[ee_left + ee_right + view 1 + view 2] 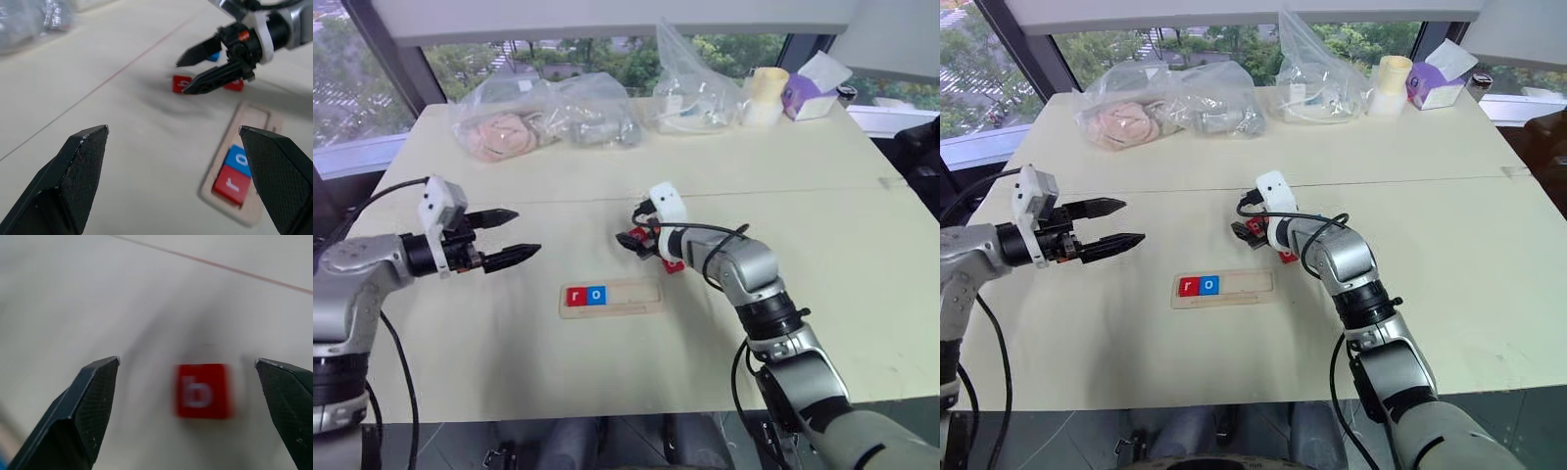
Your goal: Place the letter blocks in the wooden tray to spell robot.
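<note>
Pale cream counter seen from above, with a long narrow pale wood tray lying crosswise near its middle. Two small flat square tiles fill the tray's left end: a red tile with a white r and, touching it on the right, a blue tile with a white o. The rest of the slot is bare wood.

Just beyond the tray's right end, the right gripper hangs low over the counter, its two black fingers spread wide and holding nothing. A red tile with a white b lies flat on the counter between those fingers, apart from both. Close beside it lie another red tile and a blue tile, their letters too hidden to read.

Well to the left of the tray, the left gripper is raised above the counter, pointing right, its fingers wide apart and empty.

Along the far edge sit clear plastic bags, a pale roll and a purple tissue box.
</note>
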`<move>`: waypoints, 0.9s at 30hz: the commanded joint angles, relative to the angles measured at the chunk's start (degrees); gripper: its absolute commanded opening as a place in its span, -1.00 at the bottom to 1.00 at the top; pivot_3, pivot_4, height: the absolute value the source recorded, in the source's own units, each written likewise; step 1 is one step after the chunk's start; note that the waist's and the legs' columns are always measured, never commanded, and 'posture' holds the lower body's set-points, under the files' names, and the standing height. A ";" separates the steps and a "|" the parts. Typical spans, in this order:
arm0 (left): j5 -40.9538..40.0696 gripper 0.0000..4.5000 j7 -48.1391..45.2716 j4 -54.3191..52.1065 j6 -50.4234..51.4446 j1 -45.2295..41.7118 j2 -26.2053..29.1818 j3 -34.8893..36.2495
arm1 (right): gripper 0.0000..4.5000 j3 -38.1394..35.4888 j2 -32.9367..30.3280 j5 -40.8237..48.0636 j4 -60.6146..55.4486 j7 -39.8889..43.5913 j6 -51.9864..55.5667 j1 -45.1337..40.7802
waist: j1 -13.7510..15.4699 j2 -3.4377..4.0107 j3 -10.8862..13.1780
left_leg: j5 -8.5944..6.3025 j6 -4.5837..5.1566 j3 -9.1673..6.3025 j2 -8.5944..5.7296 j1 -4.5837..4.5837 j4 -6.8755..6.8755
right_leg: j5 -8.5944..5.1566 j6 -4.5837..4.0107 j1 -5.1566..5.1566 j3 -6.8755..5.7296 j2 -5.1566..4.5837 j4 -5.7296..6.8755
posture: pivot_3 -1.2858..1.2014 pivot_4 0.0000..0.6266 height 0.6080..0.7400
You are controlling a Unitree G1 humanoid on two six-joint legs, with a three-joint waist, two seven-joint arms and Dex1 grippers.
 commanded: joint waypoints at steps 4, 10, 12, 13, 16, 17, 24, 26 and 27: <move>-4.52 0.99 8.87 -10.41 3.59 4.33 -2.88 4.91 | 1.00 0.12 2.09 -2.61 0.49 0.87 -1.85 -0.71 | 0.10 0.01 -0.01 | 0.03 -0.06 0.00 0.29 0.05 0.00 | 0.09 -0.18 0.02 0.01 0.27 -0.01 | 0.03 -0.52 1.00; -4.59 0.99 11.45 -10.83 3.30 4.63 -3.24 4.14 | 1.00 2.04 4.23 -5.43 4.66 2.51 -3.92 0.31 | 0.10 0.01 -0.01 | 0.08 -0.14 0.11 0.54 0.07 0.01 | 0.19 -0.36 -0.01 0.05 0.53 -0.02 | 0.03 -0.52 1.00; -4.59 1.00 11.78 -10.96 3.07 4.74 -3.22 3.72 | 0.89 1.69 4.60 -6.37 5.74 2.25 -4.60 0.36 | 0.10 0.01 -0.01 | 0.10 -0.18 0.13 0.56 0.07 0.01 | 0.21 -0.39 -0.03 0.06 0.55 -0.02 | 0.03 -0.52 1.00; -4.57 1.00 11.89 -10.96 2.97 4.74 -3.22 3.50 | 0.77 1.56 4.66 -6.84 6.26 2.12 -4.97 0.31 | 0.11 0.01 -0.01 | 0.11 -0.19 0.13 0.58 0.09 0.01 | 0.21 -0.40 -0.02 0.06 0.56 -0.02 | 0.03 -0.52 1.00; -4.61 1.00 12.14 -10.89 2.74 4.52 -3.22 2.94 | 0.25 0.78 4.91 -7.67 7.20 1.98 -5.87 0.17 | 0.12 0.01 -0.01 | 0.12 -0.21 0.19 0.60 0.10 0.01 | 0.23 -0.43 -0.02 0.08 0.57 -0.02 | 0.03 -0.52 1.00; -4.63 1.00 12.20 -10.86 2.68 4.43 -3.24 2.75 | 0.02 0.49 4.98 -7.95 7.38 1.93 -6.07 0.11 | 0.11 0.01 -0.01 | 0.12 -0.22 0.23 0.63 0.10 0.01 | 0.24 -0.44 -0.02 0.08 0.58 -0.02 | 0.03 -0.52 1.00; -4.61 1.00 8.73 -13.00 3.07 2.65 -2.64 -4.88 | -0.48 -6.82 5.70 -7.89 -3.10 -3.86 -10.88 1.66 | 0.46 0.02 0.00 | 0.12 -0.22 0.45 0.71 0.09 -0.01 | 0.26 -0.47 -0.10 0.21 0.61 -0.02 | 0.03 -0.52 1.00; -4.11 1.00 7.87 -13.36 2.78 1.22 -3.04 -8.19 | -0.48 -8.36 4.82 -7.39 -9.36 -4.45 -8.88 4.69 | 0.71 0.00 -0.01 | 0.12 -0.22 0.53 0.70 0.08 -0.01 | 0.26 -0.48 -0.10 0.27 0.60 -0.05 | 0.03 -0.52 1.00; -3.75 1.00 7.29 -13.45 2.56 0.44 -3.21 -9.97 | -0.48 -9.28 4.23 -6.95 -13.23 -4.77 -6.55 6.62 | 0.79 0.00 -0.01 | 0.12 -0.22 0.57 0.70 0.08 0.00 | 0.26 -0.48 -0.09 0.30 0.60 -0.07 | 0.03 -0.52 1.00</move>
